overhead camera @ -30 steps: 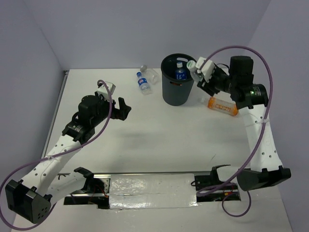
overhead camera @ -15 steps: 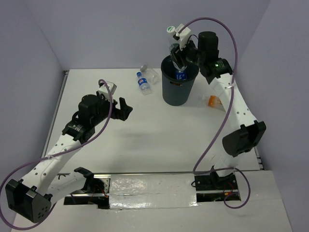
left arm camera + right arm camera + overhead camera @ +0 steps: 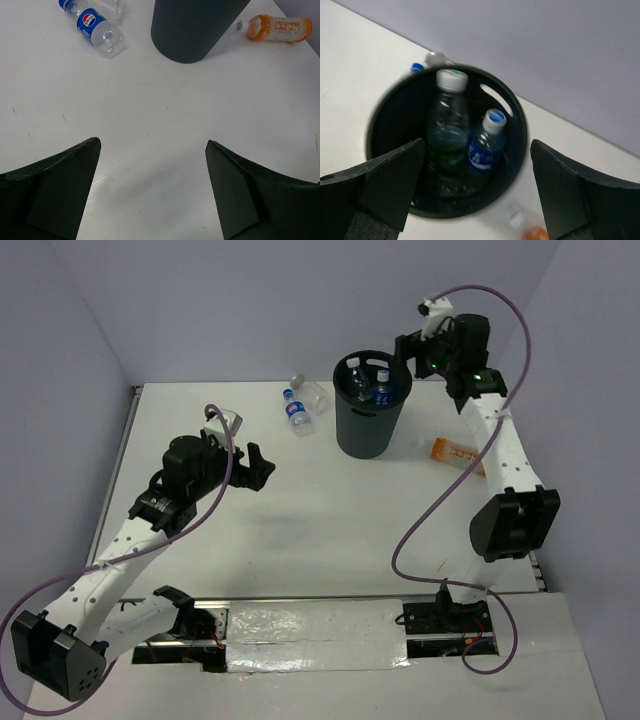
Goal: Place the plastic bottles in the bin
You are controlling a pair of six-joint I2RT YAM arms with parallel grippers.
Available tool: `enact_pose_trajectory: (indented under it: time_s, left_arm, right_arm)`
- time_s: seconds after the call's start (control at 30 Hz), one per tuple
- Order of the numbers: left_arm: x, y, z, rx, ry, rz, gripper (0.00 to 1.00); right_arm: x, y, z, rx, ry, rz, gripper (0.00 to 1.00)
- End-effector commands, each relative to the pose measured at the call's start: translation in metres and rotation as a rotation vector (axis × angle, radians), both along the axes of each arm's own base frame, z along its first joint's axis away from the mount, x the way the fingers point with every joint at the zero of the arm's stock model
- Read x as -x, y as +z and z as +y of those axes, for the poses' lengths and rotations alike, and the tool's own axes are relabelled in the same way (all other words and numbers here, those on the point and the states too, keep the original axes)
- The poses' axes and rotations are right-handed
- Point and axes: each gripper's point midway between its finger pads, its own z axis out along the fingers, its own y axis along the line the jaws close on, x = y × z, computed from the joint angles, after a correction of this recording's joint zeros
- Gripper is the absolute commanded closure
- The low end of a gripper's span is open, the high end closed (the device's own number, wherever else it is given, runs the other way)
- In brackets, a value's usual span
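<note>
Right tool wide, empty, over bin; two bottles inside, upright I think, view blurred. Lift clear of rim, then go for orange bottle near right edge of worktop. Left tool wide, empty.

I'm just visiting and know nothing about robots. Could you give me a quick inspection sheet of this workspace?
Surface: white table, a few faint scuffs.
Job's things: dark bin upright at the far side, with a pale-capped bottle and a blue-labelled bottle inside. On the table, a second blue-labelled bottle and a clear bottle lie left of the bin, and an orange bottle lies right of it.
Clutter: nothing seen.
Claws: left claw open, empty, over the table; right claw open, empty, above the bin.
Cables: a purple cable loops from each arm, away from the bottles.
Surroundings: plain pale walls.
</note>
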Motion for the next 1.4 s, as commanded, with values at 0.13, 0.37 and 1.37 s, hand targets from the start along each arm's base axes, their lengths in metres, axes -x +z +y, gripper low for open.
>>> enact_pose_trajectory:
  time_s: [0.13,0.37,1.37]
  left_arm:
    - [0.000,0.038,0.000,0.044,-0.004,-0.100,0.01]
    - [-0.005,0.028,0.002,0.023,0.017,-0.077,0.01]
    - [-0.009,0.015,-0.009,0.019,-0.029,-0.025,0.01]
  right_arm:
    - [0.040,-0.023,-0.115,0.027,-0.227,0.085,0.00]
    - [0.067,-0.122,-0.154,0.463,-0.124,0.227,0.00]
    - [0.037,-0.321,-0.225,1.061,0.155,0.631,0.17]
